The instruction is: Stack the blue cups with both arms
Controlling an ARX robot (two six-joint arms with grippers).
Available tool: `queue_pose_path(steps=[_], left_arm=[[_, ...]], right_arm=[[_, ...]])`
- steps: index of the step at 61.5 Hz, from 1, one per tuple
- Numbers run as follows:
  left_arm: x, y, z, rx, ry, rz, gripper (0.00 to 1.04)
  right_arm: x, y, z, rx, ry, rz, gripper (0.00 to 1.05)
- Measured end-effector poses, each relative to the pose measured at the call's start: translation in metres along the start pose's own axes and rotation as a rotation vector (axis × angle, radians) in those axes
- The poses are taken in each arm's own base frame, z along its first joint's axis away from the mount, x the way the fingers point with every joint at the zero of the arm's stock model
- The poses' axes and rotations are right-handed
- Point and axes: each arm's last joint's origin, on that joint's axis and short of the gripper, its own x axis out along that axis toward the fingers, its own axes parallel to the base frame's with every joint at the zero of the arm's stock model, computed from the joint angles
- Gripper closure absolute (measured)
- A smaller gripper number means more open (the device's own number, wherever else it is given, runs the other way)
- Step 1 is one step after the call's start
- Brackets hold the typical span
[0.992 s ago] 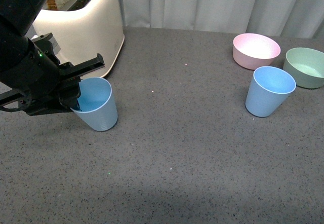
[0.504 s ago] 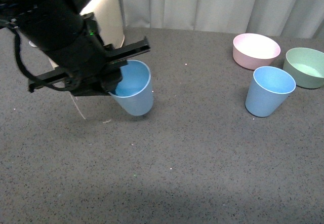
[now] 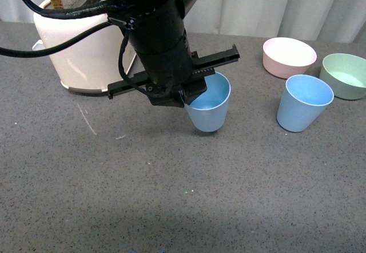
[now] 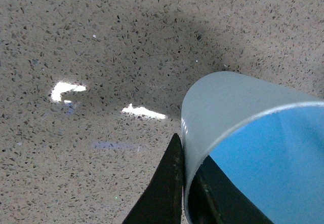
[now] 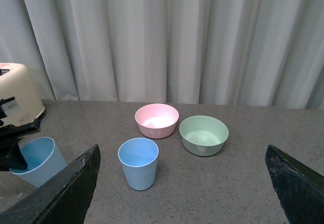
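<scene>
My left gripper (image 3: pixel 191 95) is shut on the rim of one blue cup (image 3: pixel 209 109), one finger inside and one outside, and holds it tilted just above the grey table near the middle. The left wrist view shows that cup (image 4: pixel 253 143) pinched between the black fingers (image 4: pixel 164 188). The second blue cup (image 3: pixel 303 102) stands upright at the right, and also shows in the right wrist view (image 5: pixel 138 162). My right gripper (image 5: pixel 182 183) is open and empty, well back from that cup; the held cup (image 5: pixel 38 160) shows off to one side there.
A cream toaster (image 3: pixel 80 47) stands at the back left. A pink bowl (image 3: pixel 289 56) and a green bowl (image 3: pixel 345 75) sit behind the standing cup at the back right. A grey curtain hangs behind the table.
My left arm has carried the held blue cup rightward from beside the toaster to the table's middle, closer to the standing cup. The standing cup and bowls have not moved.
</scene>
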Motion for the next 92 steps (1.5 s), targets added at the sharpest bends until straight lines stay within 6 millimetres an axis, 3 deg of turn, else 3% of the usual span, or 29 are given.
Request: queue_pose_path(steps=[20, 40, 54, 60, 64, 66, 71, 76, 83, 92], left_arm=[[0.010, -0.004, -0.002, 0.005, 0.020, 0.016, 1.01], [0.004, -0.011, 0.002, -0.014, 0.008, -0.026, 0.49], [-0.024, -0.018, 0.012, -0.013, -0.083, -0.090, 0.10], [-0.018, 0.000, 0.005, 0.139, -0.499, 0.004, 0.24], [-0.021, 0.038, -0.015, 0.254, -0.740, 0.074, 0.38], [-0.035, 0.060, -0.024, 0.289, -0.883, 0.058, 0.47], [-0.085, 0.088, -0.028, 0.257, -1.170, -0.007, 0.65], [-0.110, 0.109, -0.038, 0.263, -1.234, -0.011, 0.80], [-0.114, 0.137, -0.062, 0.293, -1.187, 0.015, 1.00], [-0.125, 0.161, -0.085, 0.310, -1.171, 0.016, 1.01]], right_arm=[[0.000, 0.000, 0.000, 0.000, 0.000, 0.000, 0.10], [0.000, 0.000, 0.000, 0.000, 0.000, 0.000, 0.10], [0.000, 0.000, 0.000, 0.000, 0.000, 0.000, 0.10], [0.000, 0.000, 0.000, 0.000, 0.000, 0.001, 0.10], [0.000, 0.000, 0.000, 0.000, 0.000, -0.001, 0.10], [0.000, 0.000, 0.000, 0.000, 0.000, -0.001, 0.10], [0.000, 0.000, 0.000, 0.000, 0.000, 0.000, 0.10], [0.000, 0.000, 0.000, 0.000, 0.000, 0.001, 0.10], [0.000, 0.000, 0.000, 0.000, 0.000, 0.001, 0.10], [0.000, 0.000, 0.000, 0.000, 0.000, 0.000, 0.10]])
